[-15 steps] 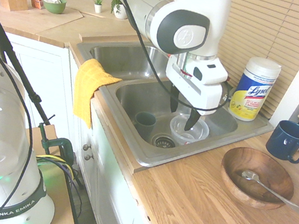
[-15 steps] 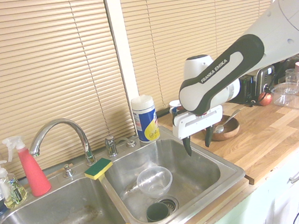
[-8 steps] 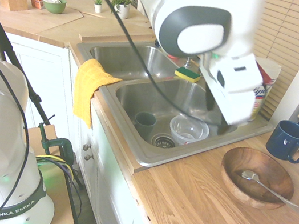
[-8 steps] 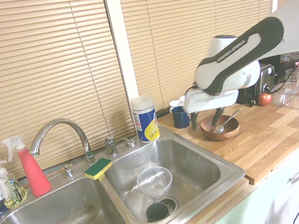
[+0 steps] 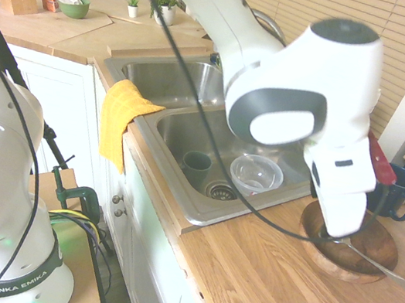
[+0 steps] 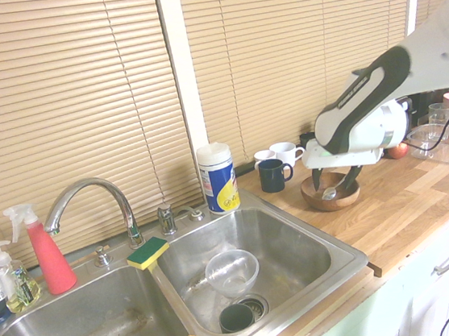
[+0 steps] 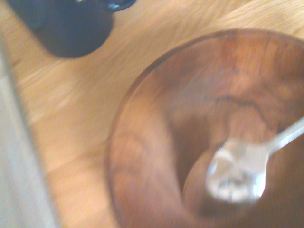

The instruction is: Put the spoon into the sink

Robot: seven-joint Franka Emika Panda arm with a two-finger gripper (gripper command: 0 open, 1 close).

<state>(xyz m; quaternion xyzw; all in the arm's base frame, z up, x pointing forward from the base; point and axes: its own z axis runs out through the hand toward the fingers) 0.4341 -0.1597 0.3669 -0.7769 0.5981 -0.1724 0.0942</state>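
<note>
"FRANKA EMIKA" stands on the robot's base (image 5: 14, 263).

Spoon (image 7: 240, 171): silver, with pale glints. Bowl (image 7: 147, 142): reddish brown, marked by darker wavy grain. Table (image 5: 242, 284): light tan wood, patterned with narrow strips in varied honey shades. Sink (image 6: 300, 265): grey metal. One mug (image 6: 272, 176) dark blue, another (image 6: 286, 153) white. Cloth (image 5: 120, 117): orange-yellow. Sponge (image 6: 148, 253): green over yellow. Spray bottle (image 6: 52, 261): coral red, white nozzle. Canister (image 6: 219, 181): white, label blue and yellow. Blinds (image 6: 64, 113): beige, horizontally striped. Gripper (image 6: 336, 184): white body, black fingers.
</note>
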